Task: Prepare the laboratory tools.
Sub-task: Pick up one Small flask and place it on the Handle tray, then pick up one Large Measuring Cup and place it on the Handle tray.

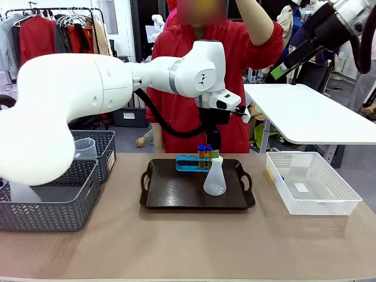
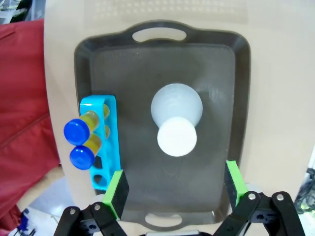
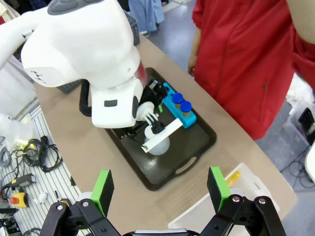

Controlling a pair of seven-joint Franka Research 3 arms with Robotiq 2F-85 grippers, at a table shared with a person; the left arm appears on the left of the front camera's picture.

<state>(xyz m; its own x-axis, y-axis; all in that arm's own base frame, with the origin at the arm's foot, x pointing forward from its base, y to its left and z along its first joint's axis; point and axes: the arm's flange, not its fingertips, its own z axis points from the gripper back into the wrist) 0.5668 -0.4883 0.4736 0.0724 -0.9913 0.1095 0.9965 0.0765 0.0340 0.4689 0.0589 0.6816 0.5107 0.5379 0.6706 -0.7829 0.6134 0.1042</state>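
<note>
A translucent white conical flask (image 1: 214, 178) (image 2: 176, 118) (image 3: 158, 145) stands upright in the middle of a black tray (image 1: 170, 191) (image 2: 216, 69) (image 3: 197, 147). My left gripper (image 1: 213, 154) (image 2: 174, 187) hangs just above the flask's neck, open, with its green pads apart on either side and nothing held. At the tray's far edge a blue tube rack (image 1: 188, 163) (image 2: 106, 147) (image 3: 173, 107) holds two orange tubes with blue caps (image 1: 202, 153) (image 2: 78, 132) (image 3: 181, 102). A clear beaker (image 1: 86, 148) sits in a grey basket. High above the table, my right gripper (image 3: 160, 189) is open and holds nothing.
Two grey baskets (image 1: 53, 202) stand at the left end of the table. A white mesh bin (image 1: 329, 202) (image 3: 236, 196) stands to the right of the tray. A person in a red top (image 1: 200, 76) stands at the far side, one arm raised.
</note>
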